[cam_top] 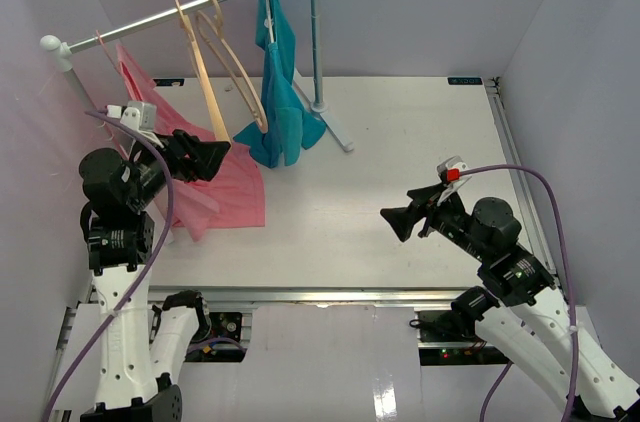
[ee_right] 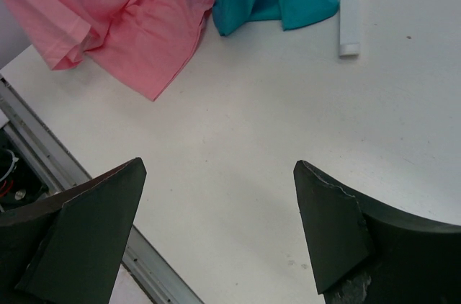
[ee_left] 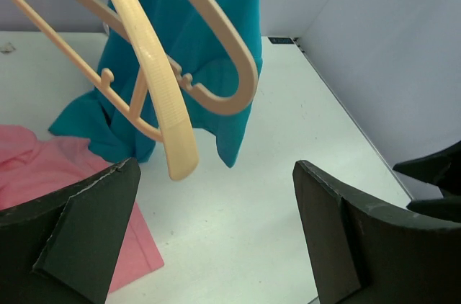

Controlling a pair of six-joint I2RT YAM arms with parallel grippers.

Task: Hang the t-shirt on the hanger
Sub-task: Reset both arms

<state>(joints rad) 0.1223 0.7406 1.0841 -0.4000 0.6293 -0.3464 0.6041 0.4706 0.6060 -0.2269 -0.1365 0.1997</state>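
Observation:
The salmon-pink t-shirt [cam_top: 215, 187] hangs from the left end of the rail and spreads onto the table. It also shows in the left wrist view [ee_left: 36, 167] and the right wrist view [ee_right: 122, 23]. Only a thin pink hook [cam_top: 101, 39] of the hanger shows at the rail; most of the rest is hidden by the shirt. My left gripper [cam_top: 220, 160] is open and empty over the shirt's right part, near the tan hangers; in its own view [ee_left: 216, 166] nothing lies between the jaws. My right gripper [cam_top: 396, 220] is open and empty above bare table, also seen in its own view [ee_right: 216, 166].
Two tan wooden hangers [cam_top: 215, 52] hang mid-rail, close in front of my left gripper [ee_left: 158, 102]. A teal shirt [cam_top: 280, 102] hangs at the right end. The rack's post and foot [cam_top: 335, 127] stand on the white table [cam_top: 420, 132]. Walls enclose three sides.

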